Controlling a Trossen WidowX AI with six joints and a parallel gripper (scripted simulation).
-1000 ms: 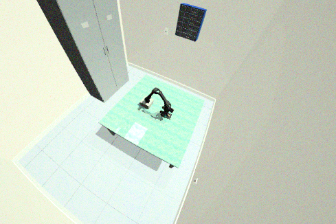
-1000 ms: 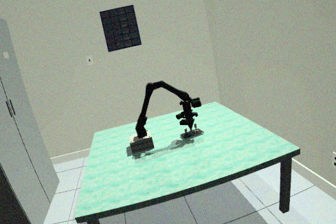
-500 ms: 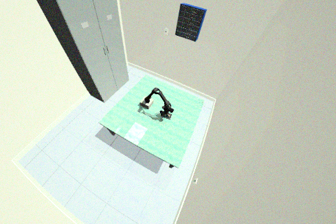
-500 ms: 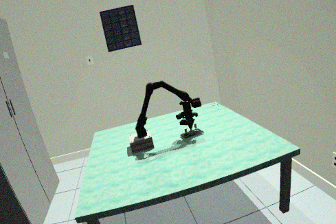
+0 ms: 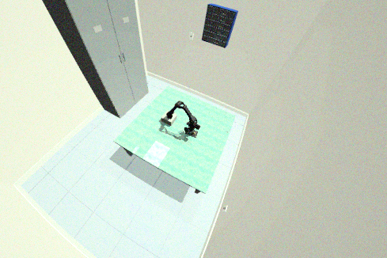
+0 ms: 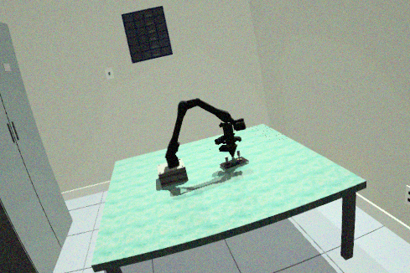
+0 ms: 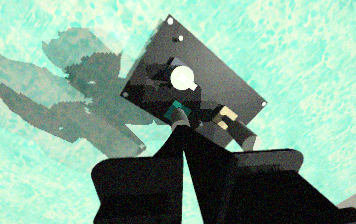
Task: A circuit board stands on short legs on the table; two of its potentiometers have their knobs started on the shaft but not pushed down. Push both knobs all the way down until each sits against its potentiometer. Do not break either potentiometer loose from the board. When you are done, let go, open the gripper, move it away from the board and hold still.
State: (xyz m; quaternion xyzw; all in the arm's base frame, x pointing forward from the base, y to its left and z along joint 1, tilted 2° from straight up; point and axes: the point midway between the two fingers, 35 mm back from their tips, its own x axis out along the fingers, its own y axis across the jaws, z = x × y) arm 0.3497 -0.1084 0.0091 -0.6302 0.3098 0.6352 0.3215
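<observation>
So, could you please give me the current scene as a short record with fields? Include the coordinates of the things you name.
end effector: shut, fingertips pointing down over the board [image 7: 225, 80]
board: dark, on the table [image 6: 175, 218]
white round part: on the board [image 7: 182, 77]
teal part: on the board, near the fingertips
tan part: on the board, beside a grey-brown shaft
contact with parts: cannot tell
</observation>
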